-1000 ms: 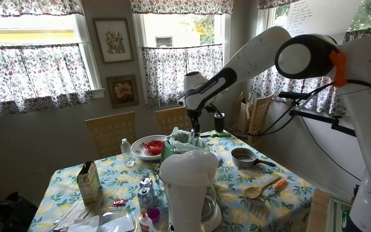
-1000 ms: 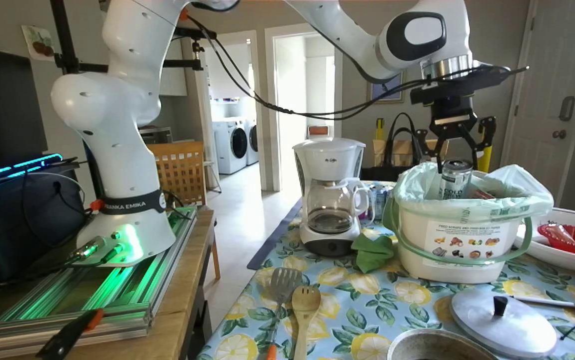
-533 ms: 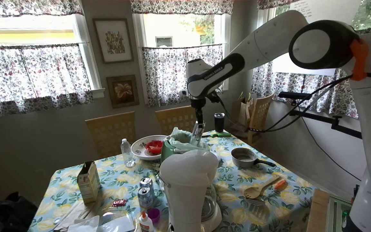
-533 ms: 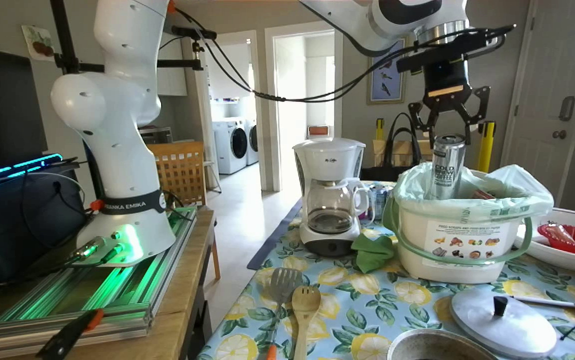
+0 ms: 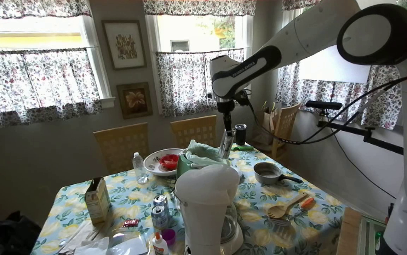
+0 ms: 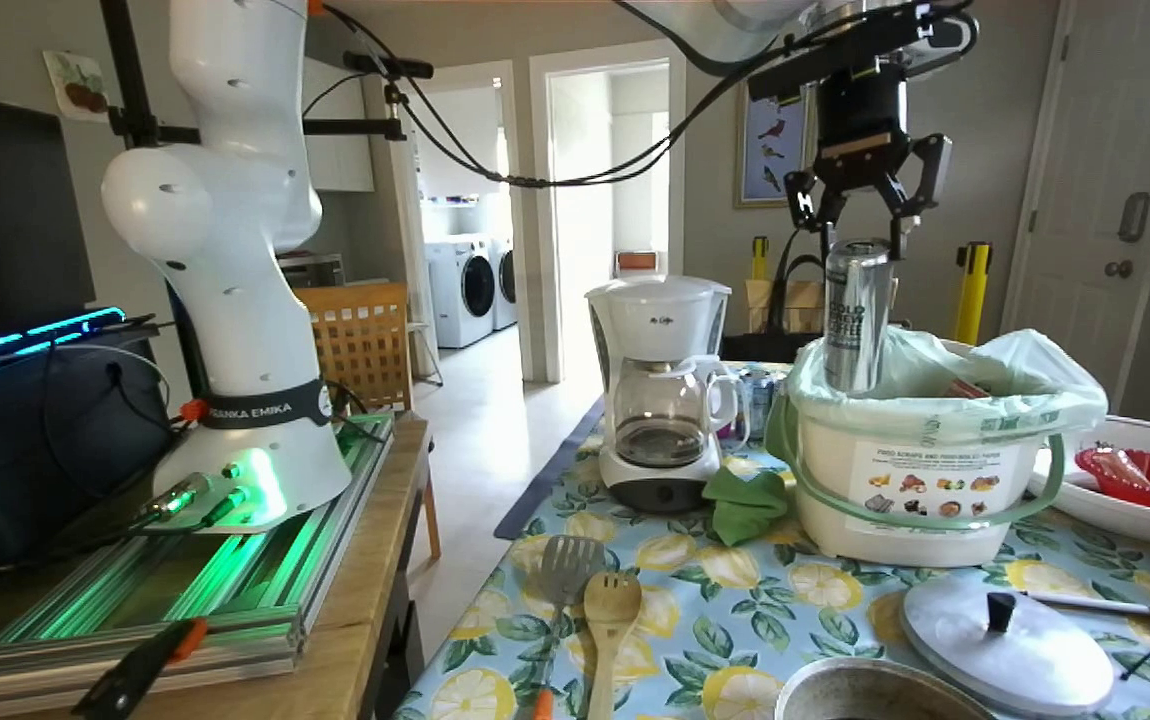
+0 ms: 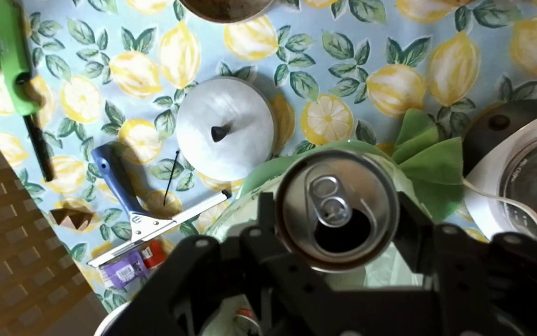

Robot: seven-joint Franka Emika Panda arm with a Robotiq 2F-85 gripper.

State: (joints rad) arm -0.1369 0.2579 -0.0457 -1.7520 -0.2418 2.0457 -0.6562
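A tall silver can marked as cold brew coffee [image 6: 855, 330] hangs almost upright, tilted slightly, with my gripper [image 6: 863, 238] shut on its upper end. In the wrist view the can's opened top [image 7: 292, 205] with its pull tab sits between both fingers [image 7: 264, 212]. Below is a white bin [image 6: 830, 490] with a pale green liner bag [image 6: 1015, 400]; the can's lower end is at the bag's edge on the coffee maker side. Something reddish-brown [image 6: 965, 388] shows inside the bag. The can [image 5: 227, 144] also appears in an exterior view, its base near the bag.
A white coffee maker [image 6: 660, 400] and green cloth [image 6: 747, 505] stand beside the bin. Around it lie a pot lid [image 6: 1005, 640], a squeegee [image 7: 156, 224], a saucepan [image 5: 268, 173] and a white bowl [image 5: 154, 166]. A water bottle [image 5: 139, 170] and soda cans [image 5: 159, 216] are farther off.
My gripper has lifted the can up out of the bag and carried it sideways toward the coffee maker side of the bin. More of the can's body shows now.
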